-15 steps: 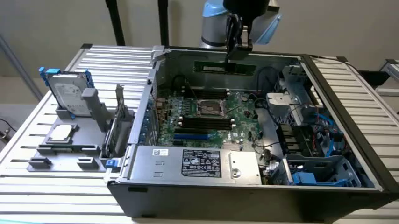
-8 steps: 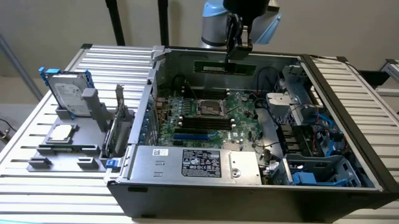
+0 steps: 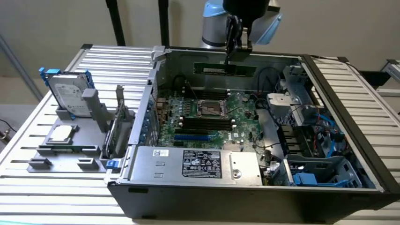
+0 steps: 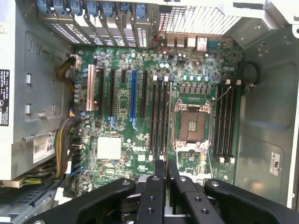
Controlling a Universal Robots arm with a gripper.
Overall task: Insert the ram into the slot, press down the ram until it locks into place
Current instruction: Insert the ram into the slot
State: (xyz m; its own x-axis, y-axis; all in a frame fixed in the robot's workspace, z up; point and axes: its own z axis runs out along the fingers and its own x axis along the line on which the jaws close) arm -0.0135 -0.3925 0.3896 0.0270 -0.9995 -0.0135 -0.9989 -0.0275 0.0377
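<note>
Ribbed metal table [image 3: 56,187] carries one open black computer case [image 3: 250,199], and inside it one green motherboard [image 4: 117,158] with the square CPU socket [image 3: 212,108] near its middle. Towards the camera from the socket in the exterior view lies one grey power supply [image 3: 200,164]; it has one black label whose print is too small to read. In the wrist view a white sticker [image 4: 44,147] shows digits that look like 68. Well outside the case from the socket stands one grey fixture [image 3: 62,152] with one hard drive [image 3: 65,96] upright. Two banks of black memory slots [image 4: 160,116] flank the socket, about four in each, all empty; one long blue slot [image 4: 134,93] lies nearer the camera in the exterior view. The single gripper [image 3: 234,60] is clamped narrow on the ram [image 3: 212,69], which is held level in the air, high above the socket and the near memory slots.
</note>
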